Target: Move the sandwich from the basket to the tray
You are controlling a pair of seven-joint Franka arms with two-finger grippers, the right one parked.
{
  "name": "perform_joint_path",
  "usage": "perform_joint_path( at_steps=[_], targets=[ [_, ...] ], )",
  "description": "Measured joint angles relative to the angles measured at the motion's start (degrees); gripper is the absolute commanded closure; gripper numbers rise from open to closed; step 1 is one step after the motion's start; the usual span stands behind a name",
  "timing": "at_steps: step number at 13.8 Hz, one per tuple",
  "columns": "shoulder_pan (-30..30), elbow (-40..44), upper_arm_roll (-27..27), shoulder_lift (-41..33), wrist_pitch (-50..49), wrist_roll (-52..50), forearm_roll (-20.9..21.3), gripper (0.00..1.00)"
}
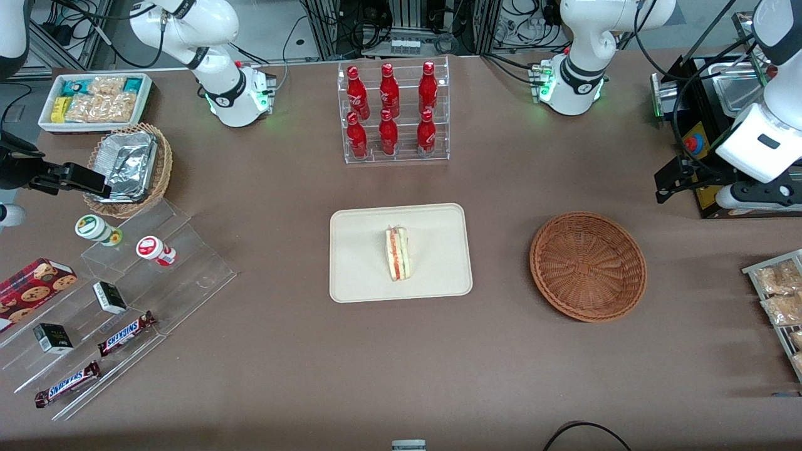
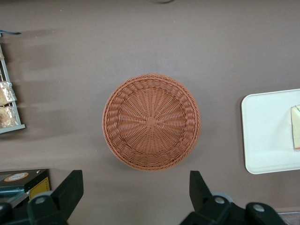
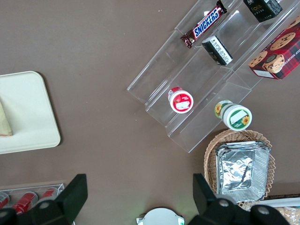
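The left arm's gripper hangs high above the empty wicker basket, fingers spread wide apart; the sandwich lies on the tray at the basket's nine o'clock.

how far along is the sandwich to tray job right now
It looks essentially done. The sandwich lies on the tray, and the basket holds nothing. Nothing is in hand: the end effector hangs open above the table beside the basket, toward the working arm's end, gripping nothing. No step appears left, beyond perhaps parking the arm.
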Motion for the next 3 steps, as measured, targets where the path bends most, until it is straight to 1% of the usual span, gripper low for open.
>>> perform_joint_path(
  at_steps=[3],
  targets=[
    [0.13, 1.66, 0.0, 0.92, -1.37, 0.0, 0.0, 0.0]
  ],
)
